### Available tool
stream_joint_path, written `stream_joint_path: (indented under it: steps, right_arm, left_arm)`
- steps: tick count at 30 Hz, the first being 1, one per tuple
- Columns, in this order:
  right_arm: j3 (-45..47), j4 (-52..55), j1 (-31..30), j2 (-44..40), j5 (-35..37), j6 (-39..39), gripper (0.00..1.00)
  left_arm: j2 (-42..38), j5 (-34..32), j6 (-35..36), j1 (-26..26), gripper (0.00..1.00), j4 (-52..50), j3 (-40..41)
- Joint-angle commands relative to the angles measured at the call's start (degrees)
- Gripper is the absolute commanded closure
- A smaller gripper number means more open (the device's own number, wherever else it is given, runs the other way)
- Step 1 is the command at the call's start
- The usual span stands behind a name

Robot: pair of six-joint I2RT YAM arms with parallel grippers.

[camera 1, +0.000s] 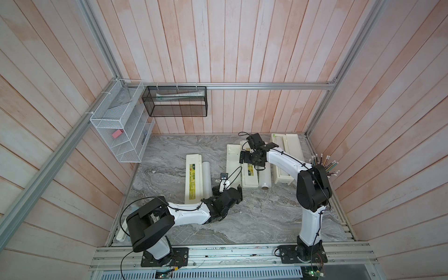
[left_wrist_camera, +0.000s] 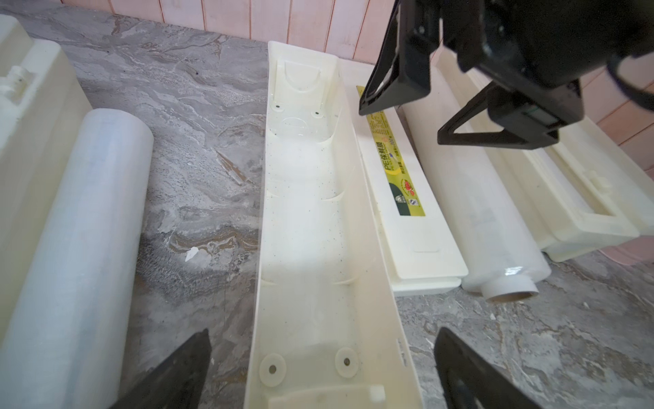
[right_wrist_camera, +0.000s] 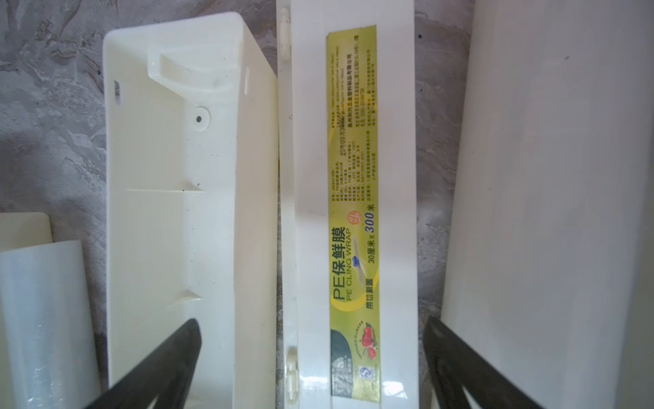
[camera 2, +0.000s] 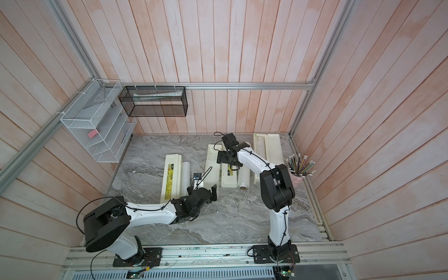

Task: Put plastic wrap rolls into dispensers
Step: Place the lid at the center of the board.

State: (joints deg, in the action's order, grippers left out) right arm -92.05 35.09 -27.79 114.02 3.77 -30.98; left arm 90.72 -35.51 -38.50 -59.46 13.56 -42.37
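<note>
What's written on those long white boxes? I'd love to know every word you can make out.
"PE保鲜膜": large green print on the yellow-green label, on the open lid of the middle dispenser.
"PE CLING WRAP": same label, right beside it.
"30厘米 x 300米": same label.
Fine print and small logos on that label: too small to read.
Label on the leftmost dispenser: too small to read.

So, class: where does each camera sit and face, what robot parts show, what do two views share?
Top views: overhead, looking down at the table; left arm and right arm show.
Left wrist: left arm, facing along the open dispenser; left end effector and right end effector.
Right wrist: right arm, facing down on it; own fingertips.
Shared: both wrist views show its lid.
</note>
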Motion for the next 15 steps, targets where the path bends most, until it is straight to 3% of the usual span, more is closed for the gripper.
stream_joint_path:
  steps: [1, 9, 15]
  right_arm:
    - [1.0, 1.9, 0.3, -1.3, 4.0, 0.8, 0.02]
    - [5.5, 1.0, 3.9, -4.2, 7.7, 2.5, 0.08]
    - [9.0, -1.5, 6.9, -5.3, 7.5, 3.2, 0.14]
  left_arm:
    - [-2.0, 1.7, 1.6, 1.3, 0.0, -1.9, -0.3]
    - [-3.1, 10.8, 8.5, 10.9, 0.06, -2.4, -3.9]
    - [1.0, 16.9, 12.8, 15.6, 0.1, -3.4, -9.5]
